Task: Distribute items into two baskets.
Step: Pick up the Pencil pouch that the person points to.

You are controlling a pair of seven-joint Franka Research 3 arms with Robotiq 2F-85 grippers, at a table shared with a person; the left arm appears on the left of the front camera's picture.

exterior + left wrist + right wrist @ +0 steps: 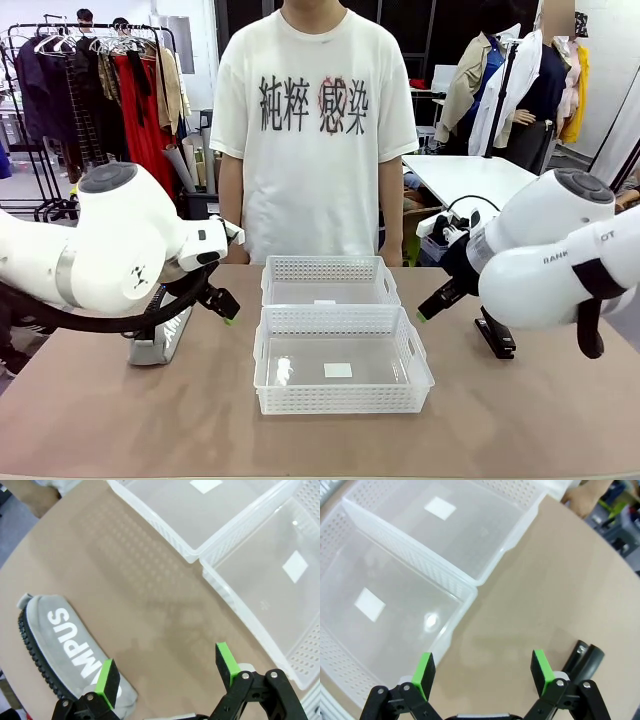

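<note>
1. Approach step judged in hand: near basket (pixel 340 396) and far basket (pixel 330 268) are seen empty.
2. Left claw (pixel 166 669) is spread wide over the pouch (pixel 60 640), left of them.
3. Right claw (pixel 482 670) is held wide near the stapler (pixel 583 659), on the right.
4. A descent and grip are called for next.

My desk (pixel 110 420) is tan and matte under even indoor light. Behind it, at far left, a rack (pixel 60 27) hangs full of dark and red clothes (pixel 120 100). A white table (pixel 470 178) stands at right. The back wall (pixel 400 25) is dark-panelled.
</note>
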